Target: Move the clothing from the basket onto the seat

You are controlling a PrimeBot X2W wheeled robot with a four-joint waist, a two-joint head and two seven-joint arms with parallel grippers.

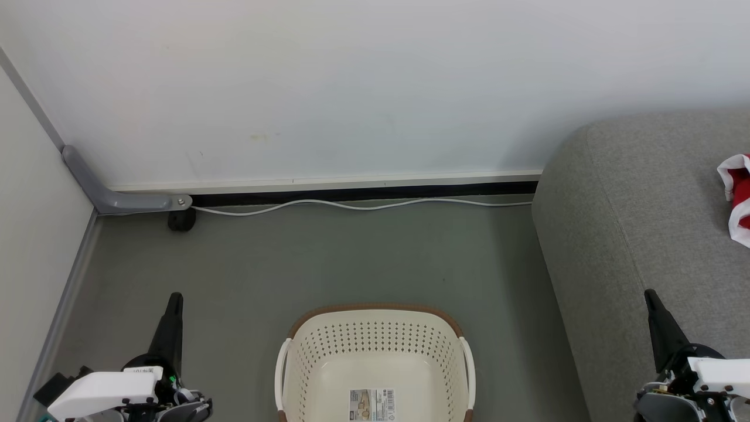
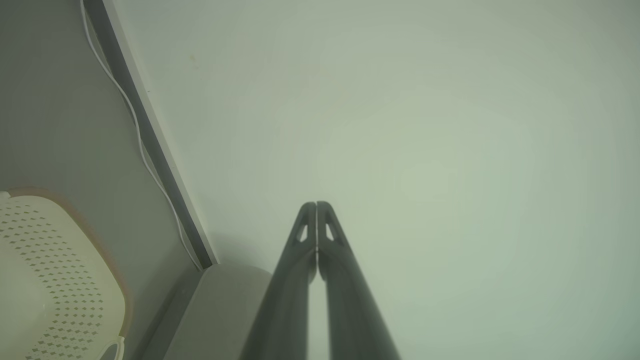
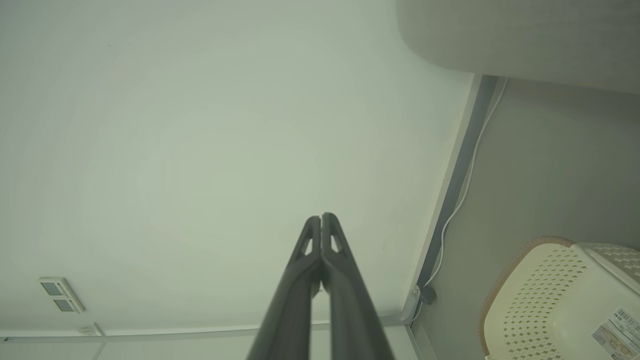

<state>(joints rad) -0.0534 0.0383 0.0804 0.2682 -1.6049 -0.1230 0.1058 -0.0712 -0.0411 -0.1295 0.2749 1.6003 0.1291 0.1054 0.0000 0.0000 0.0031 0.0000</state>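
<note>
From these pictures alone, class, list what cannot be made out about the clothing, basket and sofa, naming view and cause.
1. Red garment with white trim on the grey woven-fabric sofa: head view, cut by the right edge; one piece or two, unclear.
2. Cream perforated plastic basket: head view, its near end cut by the bottom edge.
3. Barcode sticker in it: print too small to read.

Barcode sticker (image 1: 372,405) on basket (image 1: 375,337) bottom, print too small to read
</note>
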